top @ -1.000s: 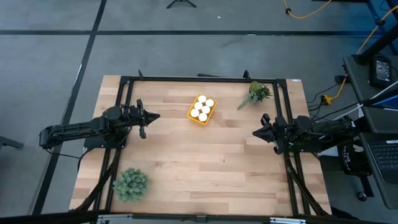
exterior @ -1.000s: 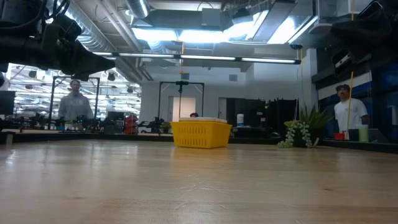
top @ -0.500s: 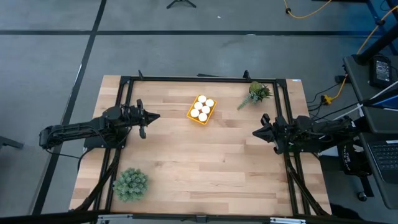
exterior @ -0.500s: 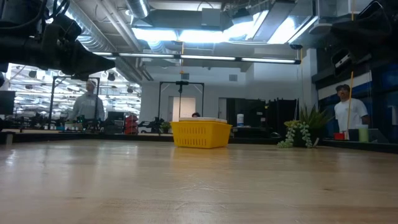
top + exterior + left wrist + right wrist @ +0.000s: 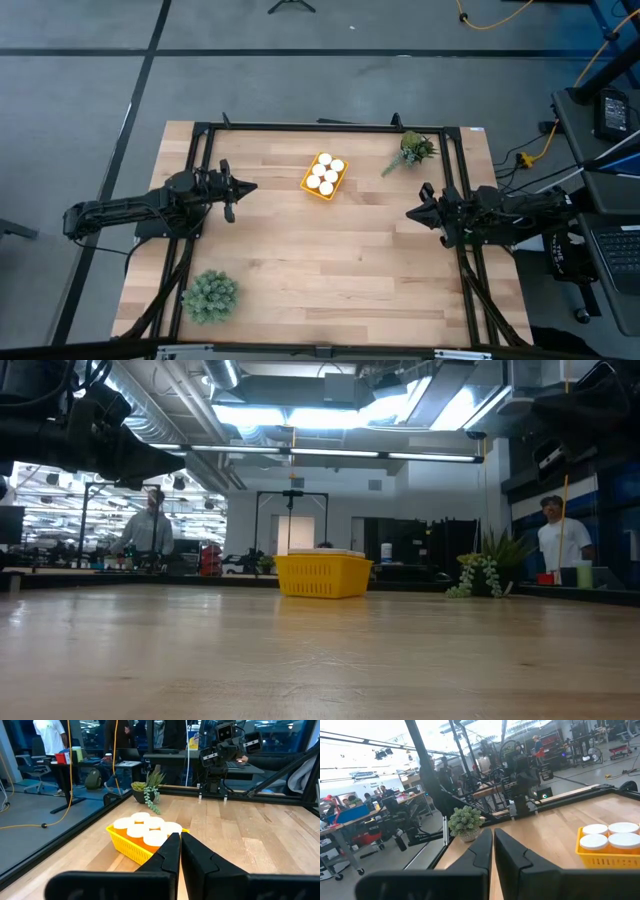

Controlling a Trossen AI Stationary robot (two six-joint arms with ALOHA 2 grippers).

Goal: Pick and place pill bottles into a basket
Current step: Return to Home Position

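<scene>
Pale wooden boards are making up the counter (image 5: 330, 260), and toward its far middle a small bright yellow rectangular basket (image 5: 306, 184) is sitting with low walls. Six small pill bottles with round white caps (image 5: 325, 175) are standing packed inside it, two by three, filling it. No bottle is lying loose on the boards, so I am judging the sorting done.

Well apart from the basket, the left gripper (image 5: 249, 186) is hanging over the counter's left side, pointing inward. Its dark fingers (image 5: 170, 851) are lying narrow, almost touching, and holding nothing. The right gripper (image 5: 409, 213) is mirroring it over the right side, its fingers (image 5: 481, 847) just as close and just as empty.

Over the last second nothing on the counter is shifting: basket, bottles and both arms are staying exactly where they were. That is telling me the arms are already parked and no more work is waiting.

Further out, a round bushy green plant (image 5: 209, 295) is resting at the near left corner and a trailing green sprig (image 5: 412, 150) at the far right. Beyond the counter, only a person (image 5: 150, 532) is drifting along the benches.
</scene>
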